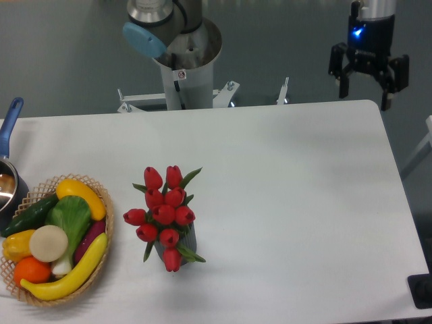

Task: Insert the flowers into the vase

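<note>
The flowers, a tight bunch of red tulip buds with green leaves, stand in the dark grey vase on the white table, left of centre. Only a sliver of the vase shows under the blooms. My gripper hangs open and holds nothing, high above the table's far right corner and well away from the flowers.
A woven basket of fruit and vegetables sits at the front left. A pot with a blue handle pokes in at the left edge. The arm's base column rises behind the table's far edge.
</note>
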You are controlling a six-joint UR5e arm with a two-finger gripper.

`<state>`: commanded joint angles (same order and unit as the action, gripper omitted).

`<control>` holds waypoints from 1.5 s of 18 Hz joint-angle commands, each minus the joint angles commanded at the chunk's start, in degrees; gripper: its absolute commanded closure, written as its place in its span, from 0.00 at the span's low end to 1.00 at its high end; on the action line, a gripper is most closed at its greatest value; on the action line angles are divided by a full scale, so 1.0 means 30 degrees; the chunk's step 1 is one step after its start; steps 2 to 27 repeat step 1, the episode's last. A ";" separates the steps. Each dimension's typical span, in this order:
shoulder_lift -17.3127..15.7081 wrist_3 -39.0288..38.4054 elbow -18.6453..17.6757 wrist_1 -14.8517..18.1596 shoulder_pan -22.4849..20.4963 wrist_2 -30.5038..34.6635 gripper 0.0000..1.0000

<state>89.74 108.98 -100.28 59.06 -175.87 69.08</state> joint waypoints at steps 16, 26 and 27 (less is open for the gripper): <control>-0.0059 0.0029 0.0029 0.0058 -0.0058 -0.0029 0.00; -0.0059 0.0029 0.0029 0.0058 -0.0058 -0.0029 0.00; -0.0059 0.0029 0.0029 0.0058 -0.0058 -0.0029 0.00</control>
